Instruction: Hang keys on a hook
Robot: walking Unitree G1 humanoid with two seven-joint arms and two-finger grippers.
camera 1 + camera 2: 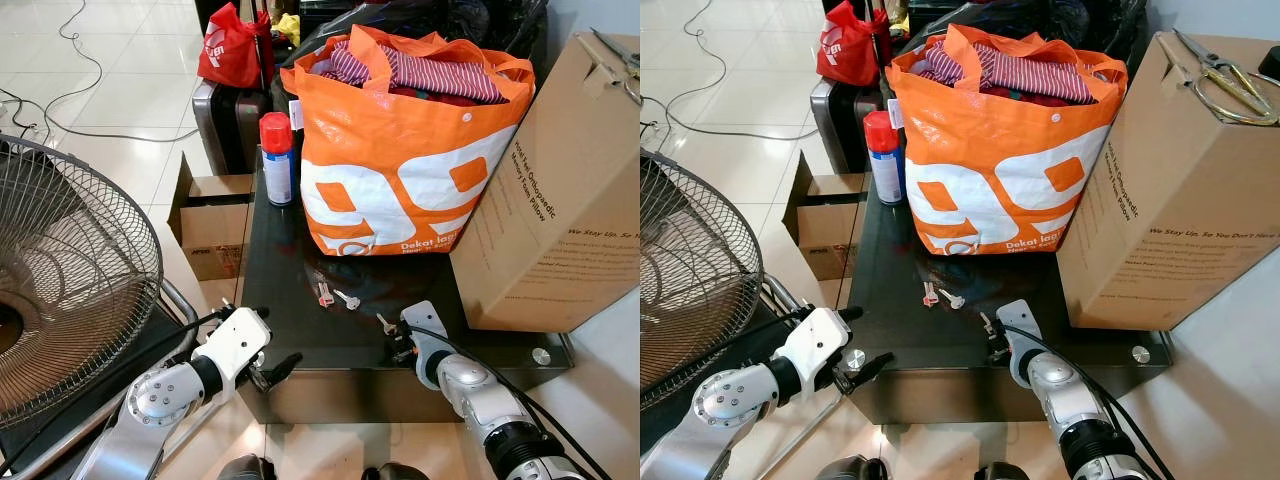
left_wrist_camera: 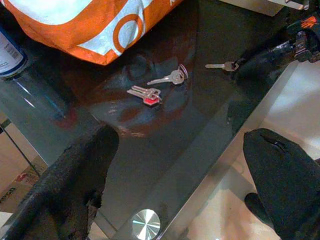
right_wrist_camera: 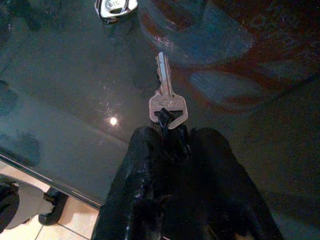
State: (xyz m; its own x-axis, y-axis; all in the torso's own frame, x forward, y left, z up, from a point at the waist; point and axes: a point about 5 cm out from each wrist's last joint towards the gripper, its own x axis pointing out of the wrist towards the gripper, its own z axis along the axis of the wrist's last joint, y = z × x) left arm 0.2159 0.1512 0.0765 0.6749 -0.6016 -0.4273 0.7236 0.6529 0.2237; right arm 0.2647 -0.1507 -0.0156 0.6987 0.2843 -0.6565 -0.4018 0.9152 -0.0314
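While the right tool (image 3: 172,142) is pinched on a key's (image 3: 167,102) cord, the key lies on the glass surface (image 1: 300,250), shaft pointing straight ahead; left tool (image 1: 262,372) is spread, farther off.

Silver key (image 3: 167,102), black loop; orange-white bag (image 1: 400,160), striped clothes (image 1: 420,70), red-capped can (image 1: 277,158), possibly blue-labelled.

— Crowding the upper half of the frame: orange bag (image 1: 400,150), spray can (image 1: 277,158) just left of it, cardboard box (image 1: 560,190) walling off the right.
— Lying open at lower centre: a dark strip of glass table (image 1: 290,300), only small keys (image 1: 335,296) dotting it.
— Blocking the left edge: fan grille (image 1: 70,280), pressing close beside the table.
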